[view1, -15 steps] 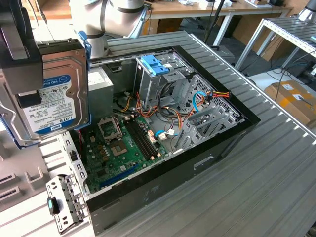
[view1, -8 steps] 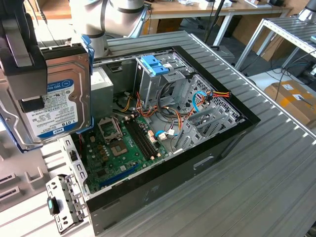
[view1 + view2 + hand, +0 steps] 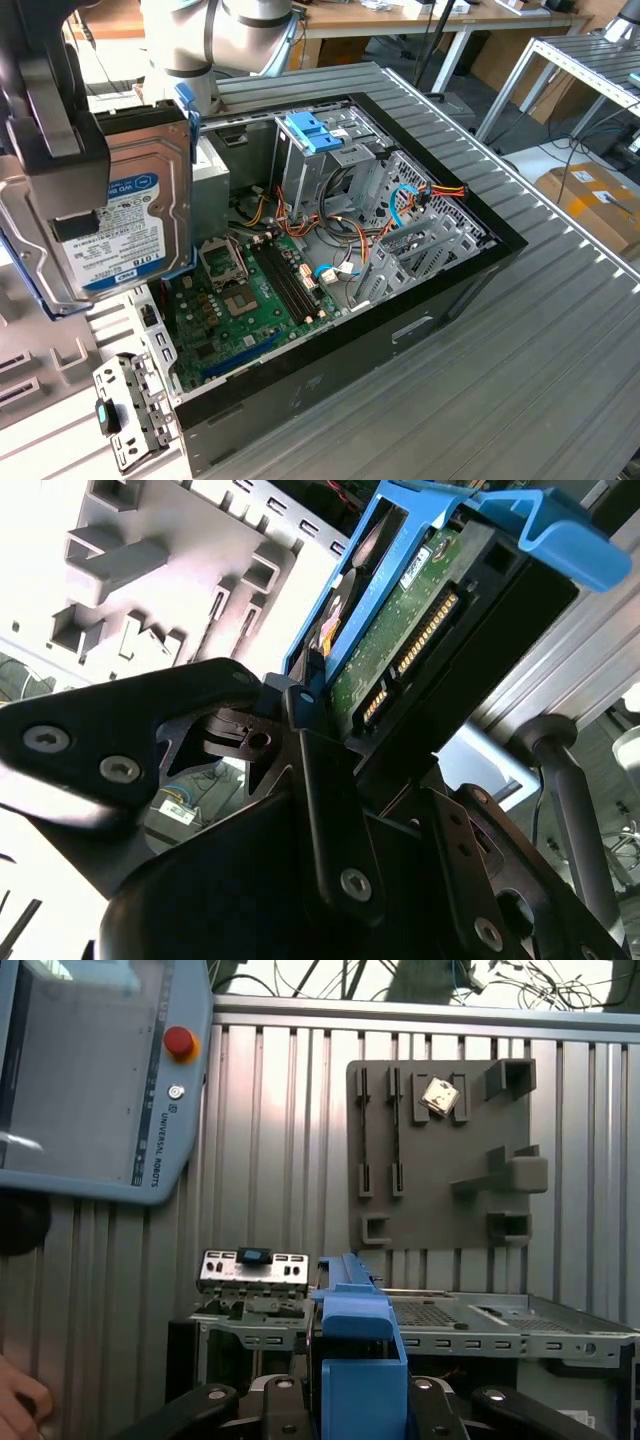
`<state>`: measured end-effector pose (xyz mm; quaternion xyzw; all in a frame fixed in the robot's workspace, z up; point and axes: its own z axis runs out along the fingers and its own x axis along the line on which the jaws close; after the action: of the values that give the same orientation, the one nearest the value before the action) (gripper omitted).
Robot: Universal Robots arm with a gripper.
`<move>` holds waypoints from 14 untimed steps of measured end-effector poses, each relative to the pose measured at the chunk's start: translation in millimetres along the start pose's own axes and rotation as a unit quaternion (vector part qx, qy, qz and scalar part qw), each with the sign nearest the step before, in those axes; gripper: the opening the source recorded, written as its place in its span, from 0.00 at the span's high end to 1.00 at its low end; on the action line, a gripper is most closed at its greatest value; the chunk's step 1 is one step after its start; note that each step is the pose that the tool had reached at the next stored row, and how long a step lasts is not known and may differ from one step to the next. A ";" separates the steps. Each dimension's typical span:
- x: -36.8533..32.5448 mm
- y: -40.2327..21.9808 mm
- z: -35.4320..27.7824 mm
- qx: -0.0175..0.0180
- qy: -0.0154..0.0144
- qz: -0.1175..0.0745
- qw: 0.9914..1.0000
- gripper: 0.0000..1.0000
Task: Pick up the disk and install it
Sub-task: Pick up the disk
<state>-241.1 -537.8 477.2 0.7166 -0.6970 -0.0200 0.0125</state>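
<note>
My fingers (image 3: 312, 755) are closed on the disk (image 3: 135, 200), clamping it across its two flat faces. I hold it upright in the air at the exterior view's left, beside the outer edge of the open computer case (image 3: 470, 265) and above the grey fixture plate (image 3: 30, 400). The case lies on its side on the ribbed metal desk (image 3: 540, 380), black rim uppermost, and the desk runs on past that rim toward the exterior view's right. Inside the rim, the grey power supply (image 3: 210, 185) sits nearest the disk. The drive cage (image 3: 340, 170) stands further in, with a second blue bracket (image 3: 312, 130) at its top. Loose cables (image 3: 345, 235) and the green motherboard (image 3: 250, 290) take up the case floor between the two. A small metal port plate (image 3: 125, 412) lies on the desk beside the fixture plate, just outside the case's near corner. In the first wrist view a control pendant (image 3: 90, 1070) rests on the desk well apart from the case, with a person's hand (image 3: 20, 1400) at the frame edge. The disk is flat, silver metal, with a white label carrying a blue band and barcodes, turned toward the exterior view. A blue plastic carrier (image 3: 545, 530) wraps its edges. In the second wrist view its green circuit board (image 3: 400, 630) and a row of gold connector contacts are exposed.
</note>
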 end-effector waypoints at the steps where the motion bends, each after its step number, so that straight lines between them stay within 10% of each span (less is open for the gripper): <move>1: 0.9 -0.2 0.3 0.000 0.000 0.000 1.000 0.64; 14: 11.5 -12.6 2.8 0.000 0.000 0.000 1.000 0.64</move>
<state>-228.3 -548.9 473.7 0.7166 -0.6970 -0.0200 0.0125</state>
